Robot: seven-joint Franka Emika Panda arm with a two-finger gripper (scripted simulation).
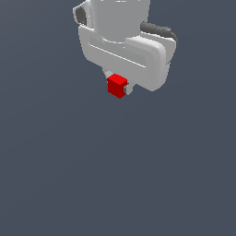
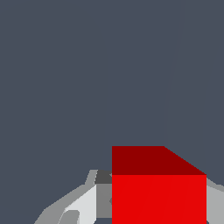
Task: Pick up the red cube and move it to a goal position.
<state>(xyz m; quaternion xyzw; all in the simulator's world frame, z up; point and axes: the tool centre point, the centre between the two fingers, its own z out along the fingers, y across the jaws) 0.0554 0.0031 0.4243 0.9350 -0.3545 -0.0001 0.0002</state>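
The red cube (image 1: 117,85) is a small bright red block held between the fingers of my white gripper (image 1: 118,86) near the top of the exterior view. The gripper is shut on it, with a grey fingertip (image 1: 129,89) showing beside the cube. The large white hand body sits above the cube and hides most of the fingers. In the wrist view the red cube (image 2: 158,192) fills the lower part of the picture, with a grey finger (image 2: 83,203) beside it and my gripper (image 2: 158,205) closed around it. No goal marker shows in either view.
A plain dark blue-grey surface (image 1: 118,175) fills the background of both views. No other objects show.
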